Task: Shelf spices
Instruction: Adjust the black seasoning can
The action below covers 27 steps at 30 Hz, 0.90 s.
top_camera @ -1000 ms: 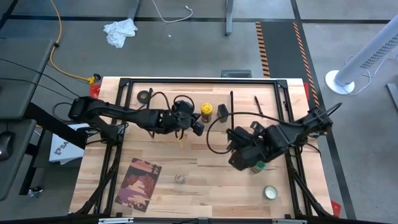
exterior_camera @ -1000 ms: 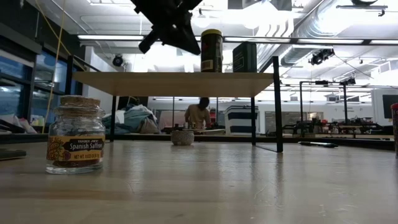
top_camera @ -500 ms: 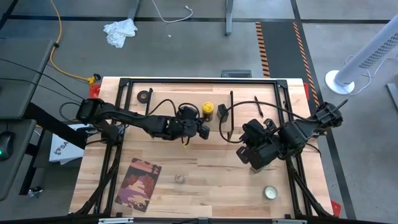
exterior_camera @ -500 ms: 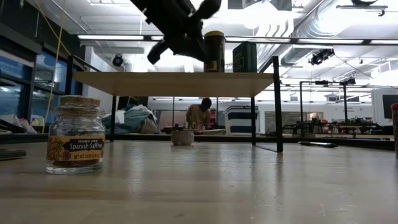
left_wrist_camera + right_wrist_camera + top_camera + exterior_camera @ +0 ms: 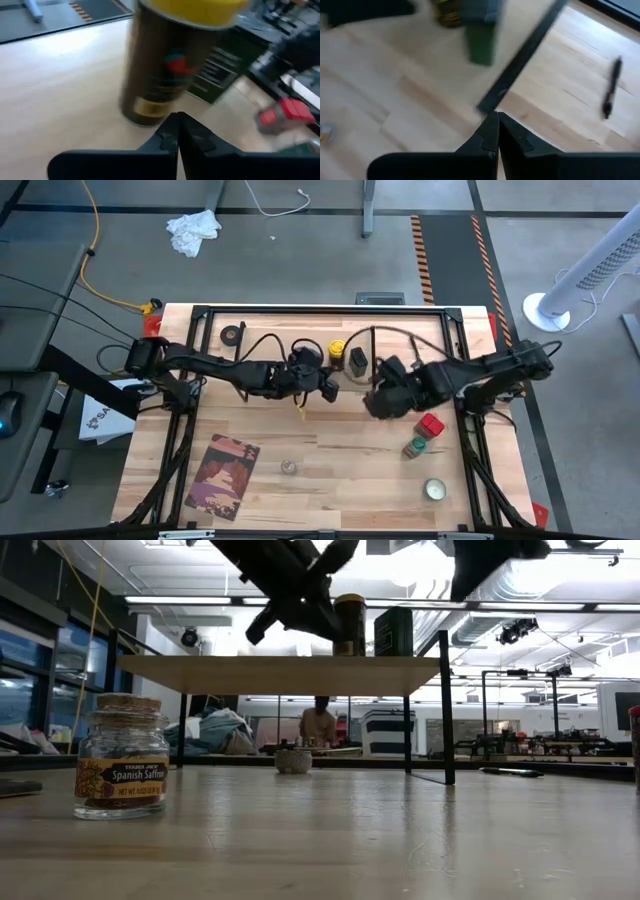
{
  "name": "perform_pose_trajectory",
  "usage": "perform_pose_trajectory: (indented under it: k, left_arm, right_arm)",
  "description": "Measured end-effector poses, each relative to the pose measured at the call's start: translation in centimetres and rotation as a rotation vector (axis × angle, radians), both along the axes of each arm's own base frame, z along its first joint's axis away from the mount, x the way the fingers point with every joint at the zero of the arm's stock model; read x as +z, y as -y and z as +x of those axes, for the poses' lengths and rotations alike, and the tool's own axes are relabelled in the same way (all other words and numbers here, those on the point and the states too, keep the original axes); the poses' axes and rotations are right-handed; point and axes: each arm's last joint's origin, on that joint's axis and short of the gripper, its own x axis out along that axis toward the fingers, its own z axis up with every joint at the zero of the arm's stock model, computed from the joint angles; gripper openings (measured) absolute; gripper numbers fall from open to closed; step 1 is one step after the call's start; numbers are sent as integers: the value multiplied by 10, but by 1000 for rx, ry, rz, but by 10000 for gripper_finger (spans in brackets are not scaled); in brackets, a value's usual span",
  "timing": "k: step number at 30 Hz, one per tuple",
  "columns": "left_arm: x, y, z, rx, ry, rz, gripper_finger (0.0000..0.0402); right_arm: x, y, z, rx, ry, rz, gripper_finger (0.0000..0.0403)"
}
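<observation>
- The shelf (image 5: 270,662) already carries the yellow-lidded jar (image 5: 334,356) and black square tin (image 5: 358,359).
- Left gripper (image 5: 177,131), fingers pressed together and empty, sits beside the yellow-lidded jar.
- Right gripper (image 5: 497,131), likewise closed and empty, should probably turn back to the red-topped one (image 5: 431,424) and green-lidded jar (image 5: 416,447) off the shelf's right end, opening before descending.

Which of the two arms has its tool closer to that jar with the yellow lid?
The left. Its tool, shut and empty, sits right beside the yellow-lidded jar on the shelf. The right tool, also shut, is farther off, past the black tin.
</observation>
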Motion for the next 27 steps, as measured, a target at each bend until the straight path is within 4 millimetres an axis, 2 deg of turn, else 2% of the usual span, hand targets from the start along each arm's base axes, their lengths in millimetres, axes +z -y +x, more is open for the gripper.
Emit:
perform_pose_trajectory:
  k: [4,11,19,27]
  left_arm:
    - [8,11,-8,-50,-23,7,0]
    - [21,24,-30,-28,-95,77,0]
    - [27,27,-42,40,-130,160,0]
    - [26,22,-43,60,-145,170,0]
  right_arm:
    - [-4,30,-6,-61,46,54,0]
    - [-4,51,-2,-31,232,52,0]
    - [-27,60,9,-39,274,94,0]
    - [-28,59,13,-33,313,112,0]
